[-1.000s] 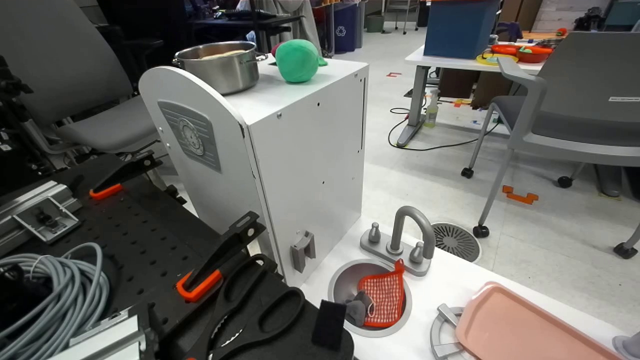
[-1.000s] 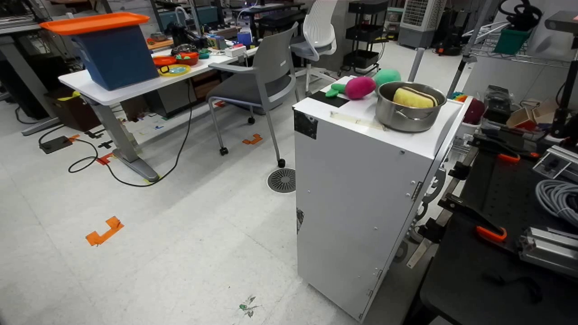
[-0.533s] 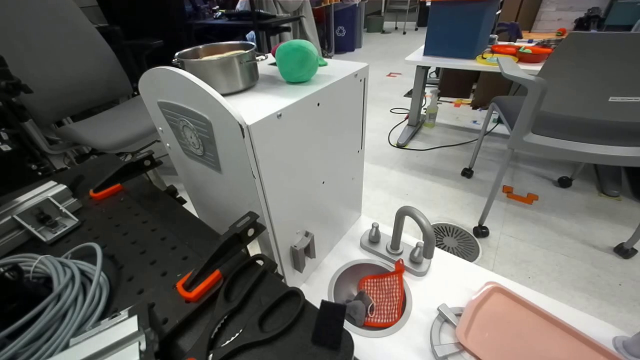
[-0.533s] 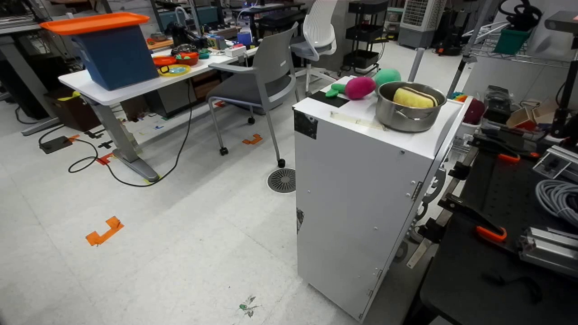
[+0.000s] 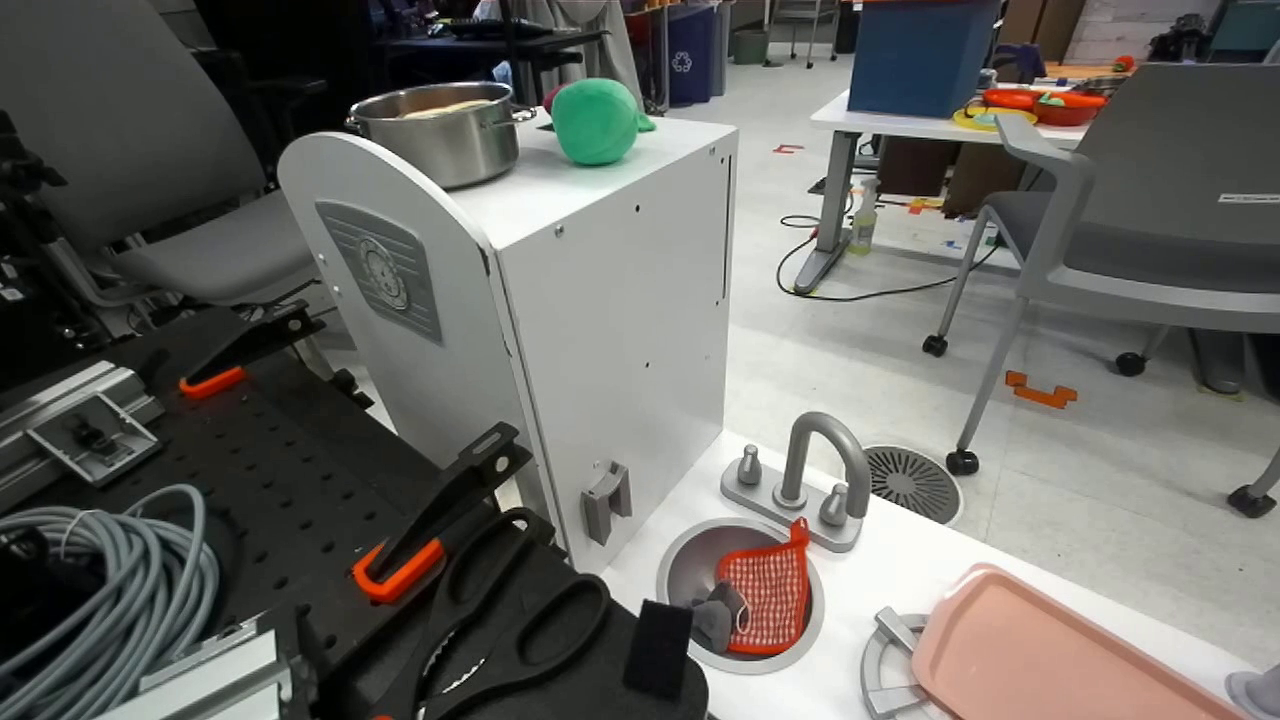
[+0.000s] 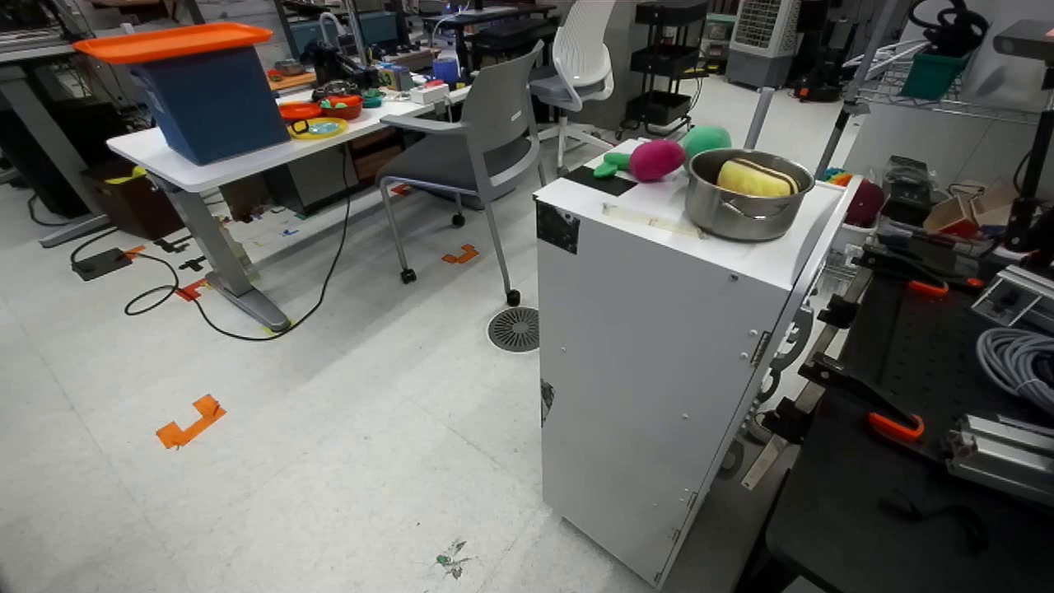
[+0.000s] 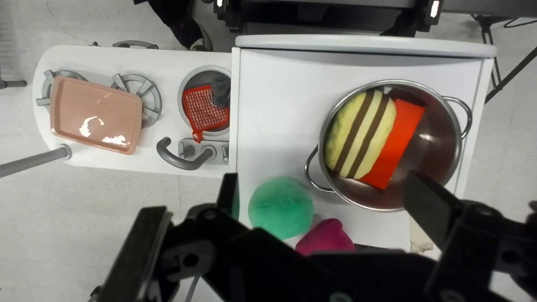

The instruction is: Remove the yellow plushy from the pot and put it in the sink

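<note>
The yellow plushy (image 7: pixel 361 134) is just sitting in the steel pot (image 7: pixel 434 155), hugging the left side of it in the wrist view, right of the frame's middle. The gripper (image 7: pixel 325 186) pokes in from the bottom edge with its fingers (image 7: pixel 228 195) spread way apart: one tip a bit below-left of centre, the other over to the right, overlapping the pot's lower right rim from this angle. Plushy's up-frame of the tips, between them side to side but nearer the right one, and clear of both. Can't tell how high the gripper is over it.

As for which way it points: the long axis slants steeply, one end toward the upper right, the other toward the lower left, two brown stripes running the same way. Can't say which end is the front. It covers part of a flat orange-red piece (image 7: pixel 396 144) that slants alongside it. In both exterior views the pot's wall hides some of the plushy.

Pot's upright on the white cabinet (image 7: pixel 277 109), green ball (image 7: pixel 281 207) and magenta plush (image 7: pixel 327 239) below-left of it in the wrist view. The sink (image 7: pixel 199 78), upper left of centre there, holds a red checked potholder (image 7: pixel 205 109) and a grey soft thing (image 7: pixel 220 88).
</note>
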Motion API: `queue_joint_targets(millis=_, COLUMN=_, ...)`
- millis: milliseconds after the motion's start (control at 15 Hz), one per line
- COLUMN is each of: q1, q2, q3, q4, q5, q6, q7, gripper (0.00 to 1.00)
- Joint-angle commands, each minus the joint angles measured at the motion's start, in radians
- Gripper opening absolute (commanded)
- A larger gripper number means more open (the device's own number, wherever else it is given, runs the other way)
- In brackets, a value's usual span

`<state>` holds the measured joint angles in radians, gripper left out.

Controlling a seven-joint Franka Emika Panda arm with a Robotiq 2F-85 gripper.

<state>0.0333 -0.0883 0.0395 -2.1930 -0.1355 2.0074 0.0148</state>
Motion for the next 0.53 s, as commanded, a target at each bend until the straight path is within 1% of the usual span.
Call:
queue_joint_targets(millis=0, q1=0.003, q2=0.017, q3=0.015, q4=-0.003, q5=-0.021, q6=0.054, q7=0.145, gripper=1.0)
queue_joint_targets(millis=133, q1=0.002, q2=0.028, q3=0.018, q4=0.003, q5=-0.016, q6=0.051, q7=0.22, gripper=1.0)
queue_joint_targets(millis=267, q1=0.002, q2=0.036, q3=0.018, q4=0.006, q5=-0.009, q6=0.036, q7=0.262, gripper=1.0)
queue_joint_targets(millis=333, q1=0.004, q2=0.037, q3=0.017, q4=0.007, q5=-0.001, q6=0.018, q7=0.251, gripper=1.0)
queue_joint_targets(millis=400, q1=0.005, q2=0.035, q3=0.013, q4=0.007, q5=0.026, q6=-0.008, q7=0.205, gripper=1.0)
queue_joint_targets(millis=467, q1=0.002, q2=0.034, q3=0.013, q4=-0.002, q5=0.004, q6=0.024, q7=0.223, gripper=1.0)
